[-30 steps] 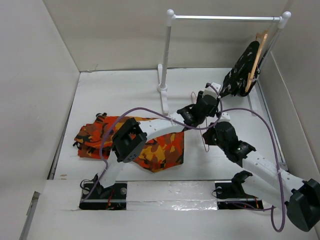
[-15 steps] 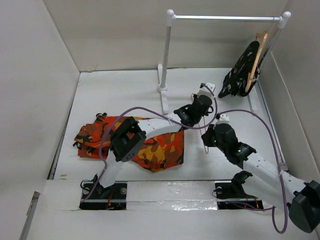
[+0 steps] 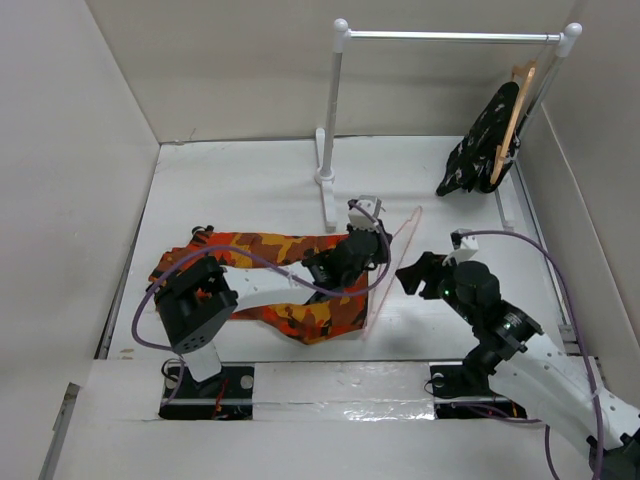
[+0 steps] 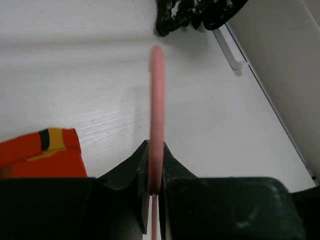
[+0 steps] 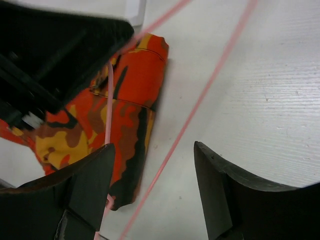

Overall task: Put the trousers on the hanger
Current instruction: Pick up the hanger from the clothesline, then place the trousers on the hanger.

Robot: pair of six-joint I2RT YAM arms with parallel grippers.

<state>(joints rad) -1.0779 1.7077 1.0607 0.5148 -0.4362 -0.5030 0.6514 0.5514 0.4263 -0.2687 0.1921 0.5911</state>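
The trousers (image 3: 270, 241) lie crumpled on the table (image 3: 240, 180), in front of the white rail post (image 3: 331, 120) and to its left, partly under the left arm. Just in front of the post's foot, the left gripper (image 4: 156, 152) has its jaws pressed tight on the pink wire of the hanger (image 4: 157, 100); which part of the frame it pinches I can't quite make out. The hanger stands on edge, tilted, running from right of the post down towards the trousers' near right corner. Further right of the post, the right gripper (image 5: 152, 147) is spread wide, the wire passing across the gap with neither finger touching it. At the rail's far right end, well away from the post, hangs the only thing carrying anything: a wooden hanger (image 3: 517, 110) with a black garment (image 3: 480, 140) draped on it.

A second ago the right gripper was clamped on the hanger, further right of the post, with the left half spread beside it. Since then the left has closed, the right has let go and drawn back, and the hanger has travelled left to the trousers' edge.
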